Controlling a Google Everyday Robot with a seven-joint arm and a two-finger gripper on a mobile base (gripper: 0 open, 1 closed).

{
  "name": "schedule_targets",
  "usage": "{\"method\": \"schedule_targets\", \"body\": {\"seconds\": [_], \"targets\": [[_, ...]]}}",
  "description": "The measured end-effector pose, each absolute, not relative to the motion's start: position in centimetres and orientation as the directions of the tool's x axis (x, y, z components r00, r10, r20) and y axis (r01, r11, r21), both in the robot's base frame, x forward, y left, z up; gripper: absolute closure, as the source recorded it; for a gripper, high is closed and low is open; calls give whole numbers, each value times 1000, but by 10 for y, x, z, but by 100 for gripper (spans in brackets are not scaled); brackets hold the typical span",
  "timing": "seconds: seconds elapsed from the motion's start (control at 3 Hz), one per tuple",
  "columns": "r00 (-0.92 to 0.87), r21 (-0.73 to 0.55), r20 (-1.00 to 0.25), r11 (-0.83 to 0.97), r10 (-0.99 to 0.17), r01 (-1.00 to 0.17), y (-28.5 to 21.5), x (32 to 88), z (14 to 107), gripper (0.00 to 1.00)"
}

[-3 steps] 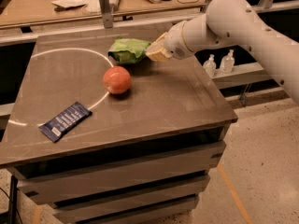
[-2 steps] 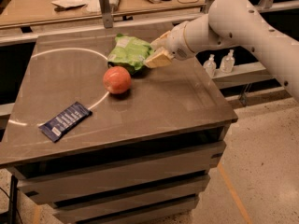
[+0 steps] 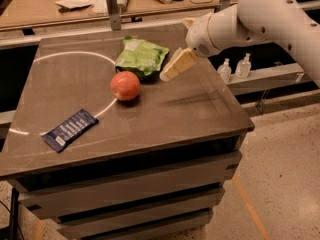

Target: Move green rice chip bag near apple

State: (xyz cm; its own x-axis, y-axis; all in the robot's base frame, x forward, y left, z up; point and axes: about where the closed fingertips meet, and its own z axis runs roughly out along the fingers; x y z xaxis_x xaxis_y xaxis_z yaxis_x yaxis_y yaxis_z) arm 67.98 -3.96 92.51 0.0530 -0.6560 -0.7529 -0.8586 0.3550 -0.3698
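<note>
The green rice chip bag [image 3: 140, 58] lies on the dark table, touching or nearly touching the far side of the red-orange apple [image 3: 125, 85]. My gripper [image 3: 173, 68], with pale yellow fingers, hangs just to the right of the bag, raised a little above the table. It is open and empty, with its tips close to the bag's right edge. The white arm reaches in from the upper right.
A flat dark-blue wrapper bar [image 3: 69, 129] lies at the front left of the table [image 3: 200, 114]. A white curved line runs across the tabletop. A cluttered workbench [image 3: 75, 4] stands behind. Two small bottles [image 3: 235, 68] stand on a shelf at the right.
The bag lay by the apple with the gripper at its edge; it still lies there, let go. The gripper has drawn back to the right.
</note>
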Motion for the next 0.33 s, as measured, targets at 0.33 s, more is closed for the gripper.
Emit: {"method": "schedule_targets", "body": {"seconds": [0.33], "targets": [[53,-370,-753,355,-656,-859,-39,680,925,0]]}}
